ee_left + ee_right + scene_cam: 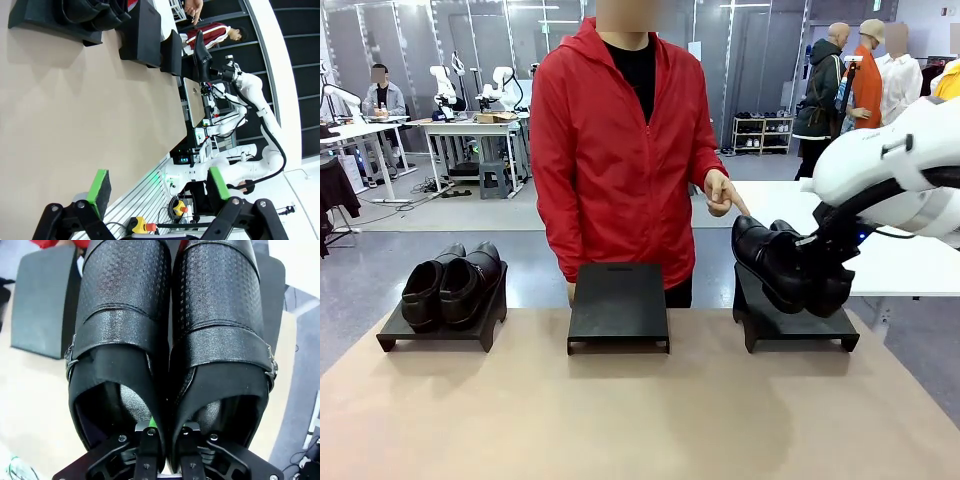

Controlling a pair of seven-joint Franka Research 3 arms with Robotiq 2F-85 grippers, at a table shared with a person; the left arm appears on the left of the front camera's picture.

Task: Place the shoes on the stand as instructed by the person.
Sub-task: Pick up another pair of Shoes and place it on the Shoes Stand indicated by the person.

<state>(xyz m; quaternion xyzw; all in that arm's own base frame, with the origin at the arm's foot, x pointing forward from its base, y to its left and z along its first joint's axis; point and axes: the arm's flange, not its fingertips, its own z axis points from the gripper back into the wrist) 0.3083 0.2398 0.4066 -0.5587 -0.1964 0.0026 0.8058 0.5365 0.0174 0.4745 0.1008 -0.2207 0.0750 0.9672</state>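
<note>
The flat beige worktop (620,420) is carrying three low black stands: one under the right hand (798,322), one middle (619,305), one on the left.

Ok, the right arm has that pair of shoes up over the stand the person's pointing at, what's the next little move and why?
Probably lower the held pair straight down. The right gripper is shut on their inner heel walls, they hang tilted just above the right stand, and the person's hand points there.
</note>
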